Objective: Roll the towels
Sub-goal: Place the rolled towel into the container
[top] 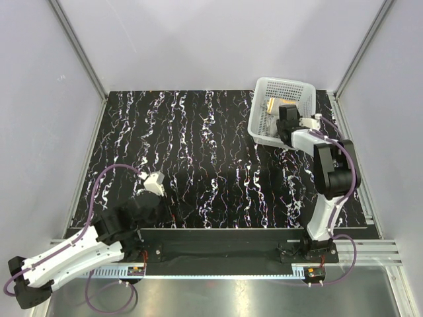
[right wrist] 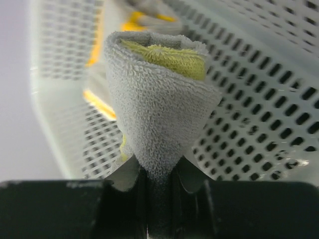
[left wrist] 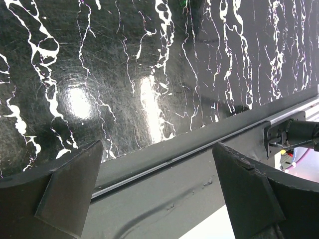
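Observation:
My right gripper [right wrist: 160,174] is shut on the lower end of a rolled towel [right wrist: 162,109]. The roll shows its grey-white side outward and its yellow side [right wrist: 172,56] at the core. It hangs inside the white perforated basket [right wrist: 269,99]. From above, the right gripper [top: 288,120] reaches into the basket [top: 261,129] at the table's back right. An orange-tan roll [top: 273,104], apparently the other towel, lies in the basket behind the gripper. My left gripper [left wrist: 157,164] stands wide open and holds nothing. It hovers over the table's near edge, at front left [top: 165,212].
A black marbled table top [top: 198,152] fills the middle. A dark rail [left wrist: 164,149] runs along its near edge, under the left fingers [left wrist: 70,189]. White walls enclose the table on three sides. The base of my right arm sits at the right of the left wrist view.

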Tool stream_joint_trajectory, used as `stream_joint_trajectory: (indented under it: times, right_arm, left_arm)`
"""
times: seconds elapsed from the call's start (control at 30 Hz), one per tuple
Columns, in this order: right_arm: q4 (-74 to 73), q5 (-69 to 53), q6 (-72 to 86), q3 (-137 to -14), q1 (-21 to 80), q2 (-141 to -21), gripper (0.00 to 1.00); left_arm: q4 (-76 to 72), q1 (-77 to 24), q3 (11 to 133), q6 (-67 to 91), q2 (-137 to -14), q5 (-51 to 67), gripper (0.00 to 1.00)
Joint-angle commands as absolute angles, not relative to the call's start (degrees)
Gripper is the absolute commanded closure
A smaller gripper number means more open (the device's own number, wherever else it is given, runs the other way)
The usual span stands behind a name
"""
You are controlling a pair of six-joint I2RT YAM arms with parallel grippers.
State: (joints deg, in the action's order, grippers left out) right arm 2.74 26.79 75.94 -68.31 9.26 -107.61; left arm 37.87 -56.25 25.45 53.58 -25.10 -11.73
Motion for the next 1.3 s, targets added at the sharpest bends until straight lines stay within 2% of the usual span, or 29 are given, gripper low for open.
stream_joint_trajectory:
  times: [0.0,0.2,0.23,0.3,0.33,0.47,0.53,0.57,0.67,0.8,1.0,1.27]
  right_arm:
    - [-3.0,33.4,84.2,-72.8,9.4,-109.7,1.00]
    - [-14.8,33.1,87.3,-78.1,9.3,-114.3,1.00]
    - [-16.2,32.8,87.4,-79.6,9.3,-115.3,0.96]
    - [-18.8,32.2,88.1,-80.9,9.3,-116.4,0.81]
    - [-18.9,30.9,87.5,-81.6,9.2,-117.5,0.68]
    - [-18.0,28.4,86.1,-81.2,9.2,-118.1,0.40]
    - [-17.5,27.4,86.2,-79.9,9.2,-117.2,0.34]
    - [-17.5,27.3,86.3,-79.5,9.3,-116.7,0.25]
    - [-18.1,27.1,85.4,-78.8,9.2,-114.4,0.17]
    - [-19.4,26.0,83.5,-78.8,9.0,-111.3,0.00]
    - [-25.8,20.1,80.5,-82.8,7.7,-110.2,0.00]
    - [-28.8,13.5,76.0,-82.3,6.9,-107.4,0.00]
  left_arm:
    - [36.8,-56.4,25.3,53.3,-24.3,-10.1,0.01]
    - [36.5,-56.3,25.1,53.1,-24.6,-10.2,0.01]
    - [36.4,-56.3,25.0,53.1,-24.8,-10.3,0.01]
    - [36.3,-56.3,25.0,52.9,-25.2,-10.4,0.01]
    - [36.4,-56.3,25.0,53.0,-25.3,-10.5,0.01]
    - [36.6,-56.3,25.0,53.3,-24.8,-10.6,0.01]
    - [36.8,-56.3,25.0,53.5,-24.5,-10.7,0.01]
    - [36.8,-56.3,24.9,53.5,-24.3,-10.9,0.01]
    - [37.0,-56.4,25.0,53.5,-24.3,-11.2,0.01]
    - [37.2,-56.3,25.1,53.6,-24.3,-11.6,0.01]
    - [37.9,-56.4,26.1,53.4,-23.7,-12.9,0.01]
    - [38.3,-56.3,27.1,52.8,-23.8,-14.5,0.01]
